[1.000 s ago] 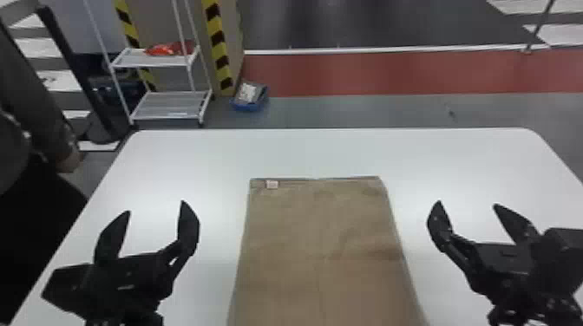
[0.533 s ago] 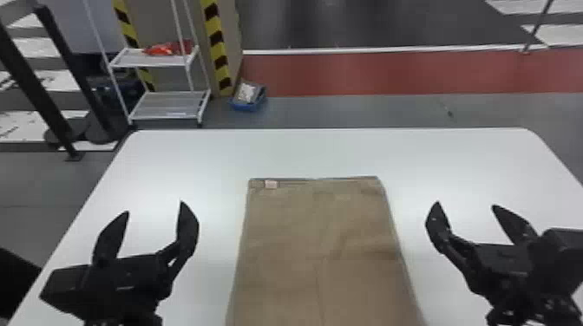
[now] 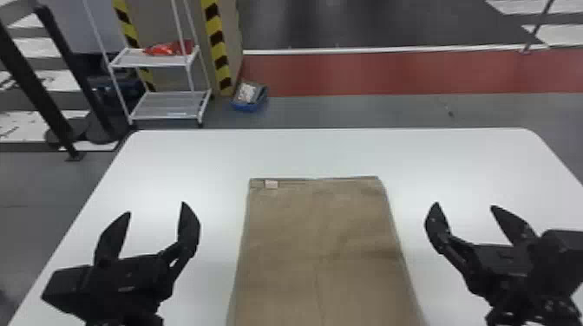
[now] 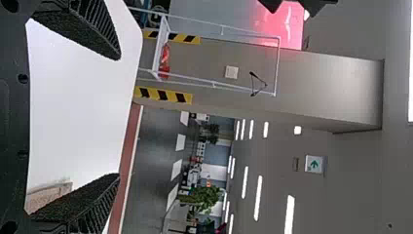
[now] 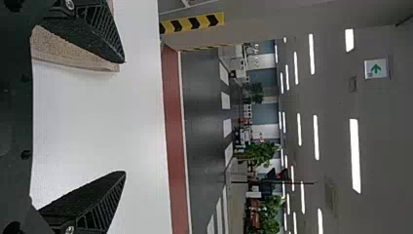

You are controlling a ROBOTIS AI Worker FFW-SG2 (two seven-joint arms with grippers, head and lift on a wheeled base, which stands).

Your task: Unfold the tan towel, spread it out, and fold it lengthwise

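Tan towel (image 3: 321, 225) lies flat on the white counter (image 3: 412, 151), roughly mid-width, between the two tools. Biggest first: gray floor (image 3: 368, 110) past the counter, red band (image 3: 390, 73) across it, dark area (image 3: 368, 26) beyond, white line between. Counter is white, far corners rounded. Behind its far edge, to the left: pillar (image 3: 173, 26) with yellow-black striped edges, white rack (image 3: 154, 64) in front, red item (image 3: 167, 48) on the upper shelf. Towel next: smooth mostly, light wrinkles, long sides running toward the robot, near end cut off by head view's bottom edge. Faint crease up the middle of the near part; far edge close to straight. Left tool (image 3: 156, 207) left of the towel, fingers wide apart, nothing between them, not touching the cloth. Right tool (image 3: 465, 204) on the other side, fingers also wide apart, holding nothing, clear of the cloth. Both wrist views agree: big gap between fingers. Blue bin (image 3: 249, 106) on the floor by the pillar's foot, pale stuff inside. Smallest: whitish tag (image 3: 271, 184) at the towel's far edge, near far left corner.
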